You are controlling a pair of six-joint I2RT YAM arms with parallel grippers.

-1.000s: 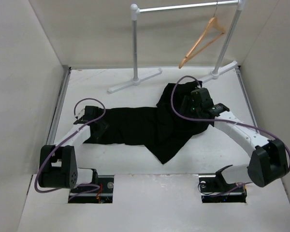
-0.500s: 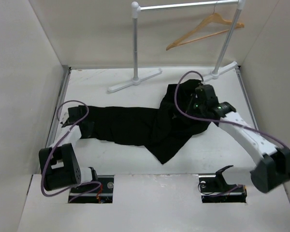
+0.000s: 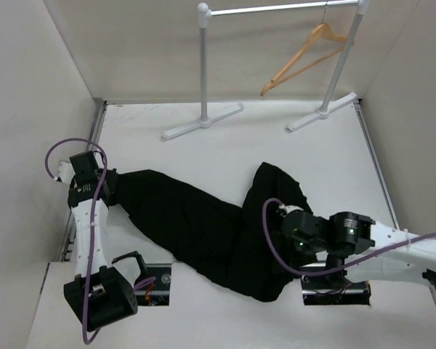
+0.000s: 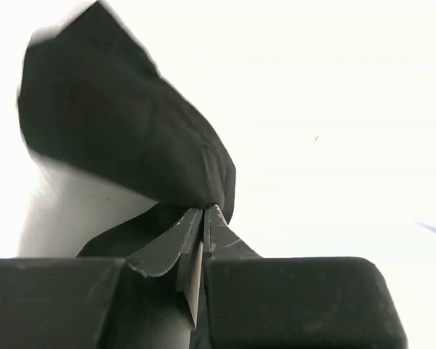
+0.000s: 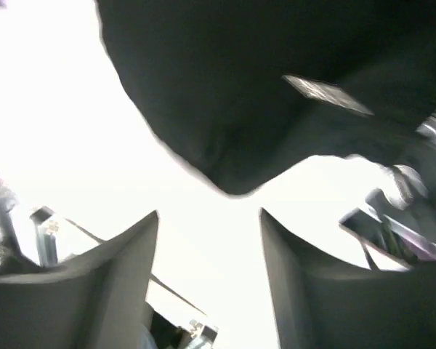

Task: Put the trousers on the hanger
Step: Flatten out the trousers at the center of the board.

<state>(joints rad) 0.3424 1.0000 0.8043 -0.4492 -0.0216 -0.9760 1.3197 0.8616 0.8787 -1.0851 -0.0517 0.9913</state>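
Trousers (image 3: pixel 196 229), black and rumpled, lie stretched diagonally across the white tabletop (image 3: pixel 203 145), from the left side to the near edge by the right arm. The left gripper (image 4: pixel 203 218) is pinched tight on a fold of cloth at their left end. The right gripper (image 5: pixel 209 214) is spread wide and holds nothing. The wooden hanger (image 3: pixel 303 58) hangs tilted from the metal rail (image 3: pixel 276 9), well apart from the trousers.

Grey metal clothes rail (image 3: pixel 203 69) at the far edge of the white table (image 3: pixel 174 149)
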